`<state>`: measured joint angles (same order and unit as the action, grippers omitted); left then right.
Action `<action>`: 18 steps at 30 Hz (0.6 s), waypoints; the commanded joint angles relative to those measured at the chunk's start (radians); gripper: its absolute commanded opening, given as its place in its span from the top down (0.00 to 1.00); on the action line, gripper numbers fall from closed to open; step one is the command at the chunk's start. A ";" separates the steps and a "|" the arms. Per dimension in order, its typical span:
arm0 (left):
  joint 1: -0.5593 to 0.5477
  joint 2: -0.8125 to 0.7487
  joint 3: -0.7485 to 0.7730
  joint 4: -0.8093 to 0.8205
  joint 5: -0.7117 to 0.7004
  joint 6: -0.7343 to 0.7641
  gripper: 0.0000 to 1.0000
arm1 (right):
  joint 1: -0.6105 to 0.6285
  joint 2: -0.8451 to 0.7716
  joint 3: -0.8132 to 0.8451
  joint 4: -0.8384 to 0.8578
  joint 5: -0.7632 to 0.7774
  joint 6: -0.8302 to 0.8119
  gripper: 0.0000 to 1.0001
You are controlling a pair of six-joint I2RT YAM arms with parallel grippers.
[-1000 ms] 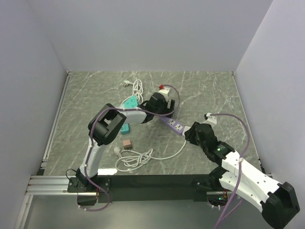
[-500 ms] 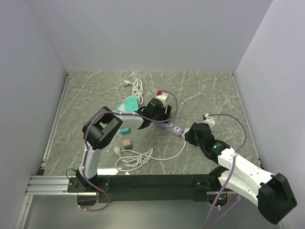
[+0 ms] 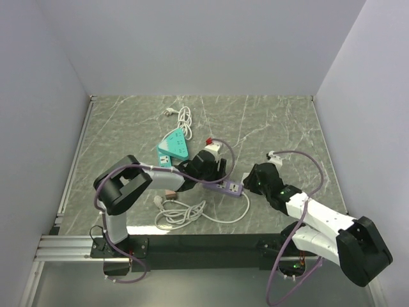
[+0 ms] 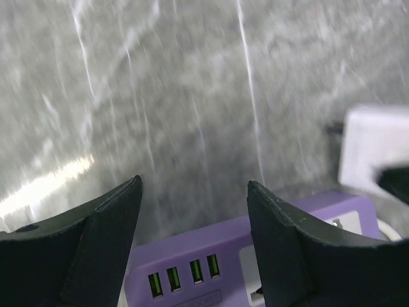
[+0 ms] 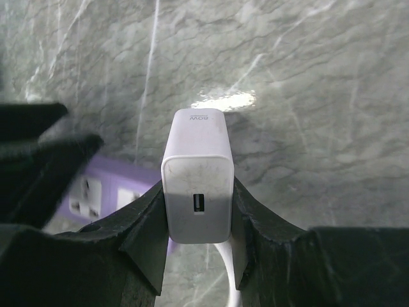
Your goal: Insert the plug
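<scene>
The plug [image 5: 195, 150] is pinched upright between the fingers of the right tool [image 5: 196, 192], held clear of the marble surface [image 3: 128, 128], just to the right of the purple power strip [image 5: 115, 182] in the right wrist view. Its port face looks back at the camera. The pins are hidden on the far side, but the left tool's camera shows one sticking out toward the left of its picture.

To seat it well, I judge the right tool should carry the plug toward the lower left of that view, over the nearest free socket. It should square the block to the strip and only then press straight in, without rocking. A firm, centred pinch matters, since a skewed grip would tip the pins.

The left tool [image 4: 193, 181] hangs over the strip's USB end with its fingers standing apart. Whether they bear on the strip I cannot tell. If they do, holding it steady would help the push.

The main obstacle is crowding: the left tool shows as a dark blur at the left of the right wrist view, close by the sockets. In the overhead view a loose coil of white cable [image 3: 182, 214] lies below the strip and may drag. The teal block [image 3: 172, 148] and a second coil [image 3: 185, 118] lie further up the frame, apart from the work.
</scene>
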<state>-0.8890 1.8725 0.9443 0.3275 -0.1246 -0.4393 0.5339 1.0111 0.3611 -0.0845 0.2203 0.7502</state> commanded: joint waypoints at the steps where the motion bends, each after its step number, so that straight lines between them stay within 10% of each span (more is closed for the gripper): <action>1: -0.031 -0.055 -0.082 -0.108 0.025 -0.076 0.28 | -0.002 0.017 0.035 0.115 -0.033 0.006 1.00; 18: -0.067 -0.393 -0.257 -0.039 -0.225 -0.087 0.09 | 0.063 -0.083 0.223 -0.163 0.037 -0.071 1.00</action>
<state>-0.9516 1.5845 0.7124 0.2665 -0.2584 -0.5350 0.5621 0.9749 0.5125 -0.1497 0.2260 0.6968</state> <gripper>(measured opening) 0.901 0.440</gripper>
